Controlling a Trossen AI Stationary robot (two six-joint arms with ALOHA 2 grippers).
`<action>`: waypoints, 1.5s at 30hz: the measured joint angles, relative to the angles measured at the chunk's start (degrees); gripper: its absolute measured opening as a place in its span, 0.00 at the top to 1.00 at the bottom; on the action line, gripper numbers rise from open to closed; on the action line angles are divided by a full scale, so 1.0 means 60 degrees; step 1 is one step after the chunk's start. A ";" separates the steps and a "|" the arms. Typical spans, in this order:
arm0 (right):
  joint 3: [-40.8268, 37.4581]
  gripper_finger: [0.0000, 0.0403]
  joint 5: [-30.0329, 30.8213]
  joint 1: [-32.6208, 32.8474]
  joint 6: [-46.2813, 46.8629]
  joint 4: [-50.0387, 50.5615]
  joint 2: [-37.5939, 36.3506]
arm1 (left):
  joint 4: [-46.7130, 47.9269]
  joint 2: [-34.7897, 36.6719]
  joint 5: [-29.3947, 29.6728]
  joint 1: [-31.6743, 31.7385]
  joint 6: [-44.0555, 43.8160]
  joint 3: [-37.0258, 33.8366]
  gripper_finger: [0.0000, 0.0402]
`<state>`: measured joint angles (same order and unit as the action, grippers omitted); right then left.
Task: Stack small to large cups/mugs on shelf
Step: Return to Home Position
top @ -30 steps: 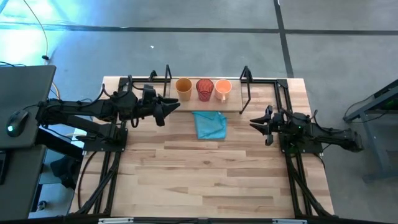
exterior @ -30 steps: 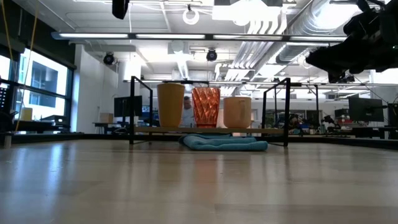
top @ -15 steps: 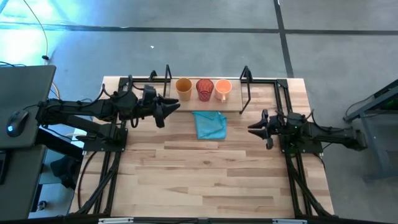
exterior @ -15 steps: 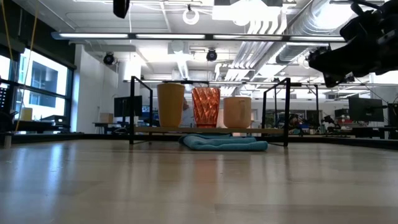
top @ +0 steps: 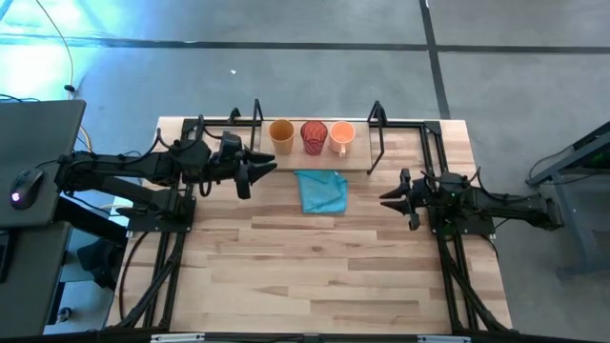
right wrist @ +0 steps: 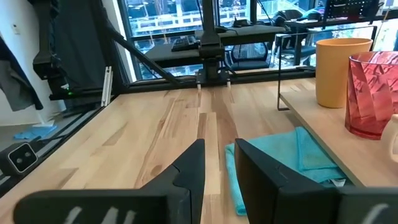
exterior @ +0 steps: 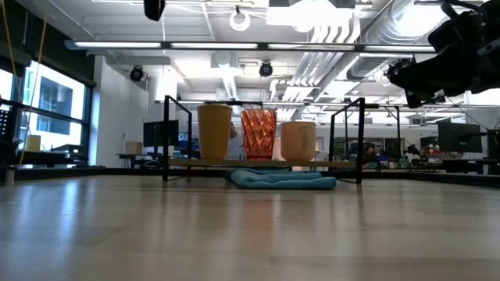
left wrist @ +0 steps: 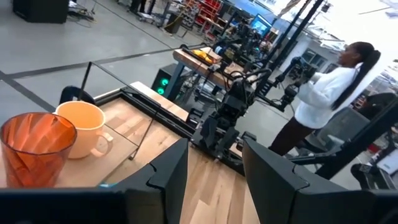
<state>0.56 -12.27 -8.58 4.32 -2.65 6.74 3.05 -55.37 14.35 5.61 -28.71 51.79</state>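
Three cups stand upright in a row on the shelf (top: pixel 286 162): the mustard-tan tumbler (top: pixel 281 134), the dark red ribbed cup (top: pixel 314 136) and the orange mug (top: pixel 342 137), whose handle points toward the near edge. In the low view the tumbler (exterior: pixel 214 131), the red cup (exterior: pixel 258 134) and the mug (exterior: pixel 298 140) rest on their bases. My left gripper (top: pixel 269 170) hovers open at the shelf's left end, touching nothing. My right gripper (top: pixel 389 198) is open in the air to the right of the shelf, fingers pointing left.
A crumpled teal cloth (top: pixel 321 191) lies on the table just in front of the shelf, between the two grippers. Black wire posts (top: pixel 375 133) rise at the shelf's ends. Bare wooden tabletop (top: pixel 315 267) stretches toward the near edge. A person (left wrist: pixel 323 93) stands beyond the table.
My right gripper has shifted a little toward the table's near edge, and has come down slightly. The cups, the cloth and my left arm have kept still.
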 joint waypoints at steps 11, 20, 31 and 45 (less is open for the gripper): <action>0.0004 0.81 0.0017 0.0000 0.0028 0.0031 0.0002 | 0.0039 0.0000 -0.0328 0.0000 0.1160 0.0000 0.64; 0.0004 0.81 0.0025 0.0000 0.0029 0.0040 0.0000 | -0.0003 0.0191 -0.0318 0.0000 0.3158 0.0000 0.64; 0.0004 0.81 0.0025 0.0000 0.0027 0.0042 0.0002 | 0.0215 0.2524 -0.0151 0.0000 0.4967 -0.0693 0.64; 0.0007 0.81 0.0025 0.0000 0.0027 0.0049 0.0002 | -0.3980 0.5937 0.1246 0.0000 0.5007 -0.4975 0.64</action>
<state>0.60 -12.12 -8.58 4.48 -2.35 6.76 -20.83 -19.75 21.82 5.61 1.34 21.94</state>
